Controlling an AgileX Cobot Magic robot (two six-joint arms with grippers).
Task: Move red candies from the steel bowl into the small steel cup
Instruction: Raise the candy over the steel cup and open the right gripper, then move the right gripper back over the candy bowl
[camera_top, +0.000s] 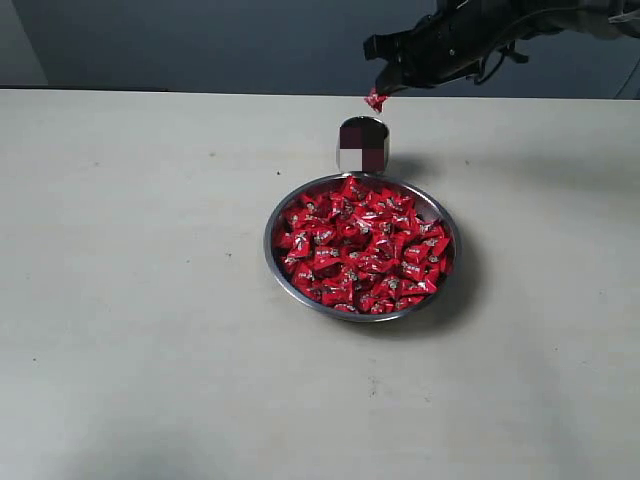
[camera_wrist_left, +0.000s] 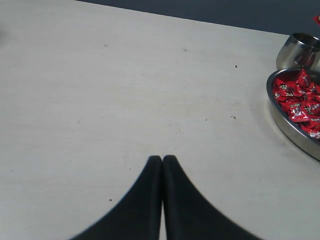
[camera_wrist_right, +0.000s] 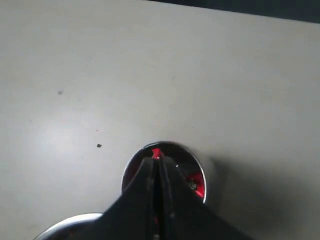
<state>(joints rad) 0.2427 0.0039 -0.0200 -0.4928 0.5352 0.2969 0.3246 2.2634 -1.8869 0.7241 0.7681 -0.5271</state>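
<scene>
Red candies (camera_top: 362, 245) are piled in the steel bowl (camera_top: 268, 245) mid-table, with the small steel cup (camera_top: 362, 145) just beside its far rim. The right gripper (camera_top: 383, 88) is pinched tight on a single candy (camera_top: 375, 100) right above the cup, which has some red inside. The left gripper (camera_wrist_left: 162, 159) is closed on nothing, over bare table (camera_wrist_left: 100, 100).
</scene>
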